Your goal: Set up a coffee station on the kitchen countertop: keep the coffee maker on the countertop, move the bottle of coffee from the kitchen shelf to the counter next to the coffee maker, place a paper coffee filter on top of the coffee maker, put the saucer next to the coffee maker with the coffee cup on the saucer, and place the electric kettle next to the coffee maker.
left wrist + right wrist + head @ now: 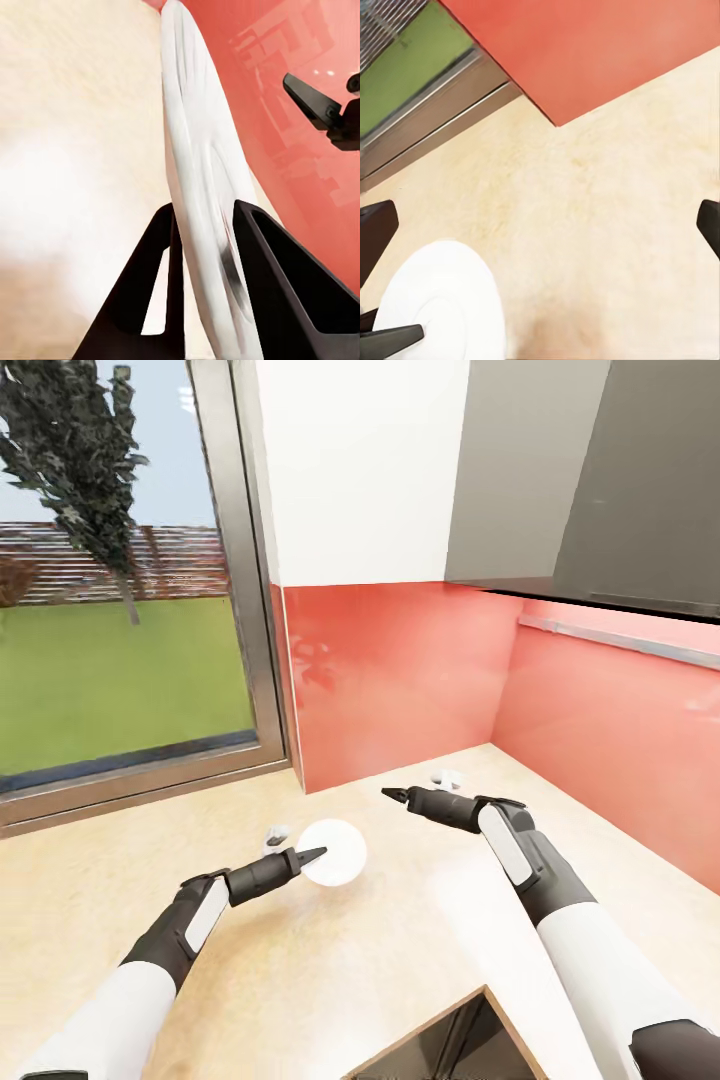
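Saucer (333,852) placement in hand: my left gripper (206,247) clamps its rim at frame centre; right gripper (393,793) open, empty. Next, I lower it flat onto the counter (400,940).

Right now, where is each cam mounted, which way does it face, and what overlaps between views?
Head view: on the robot's head, looking forward and down at the countertop corner, red backsplash and window; both arms show, left gripper gripping the saucer.
Left wrist view: on the left arm, looking along its fingers, clamped on the saucer's rim; right gripper in the background.
Right wrist view: on the right arm, facing down at the counter; open right gripper.
Shared: all three views show the saucer.
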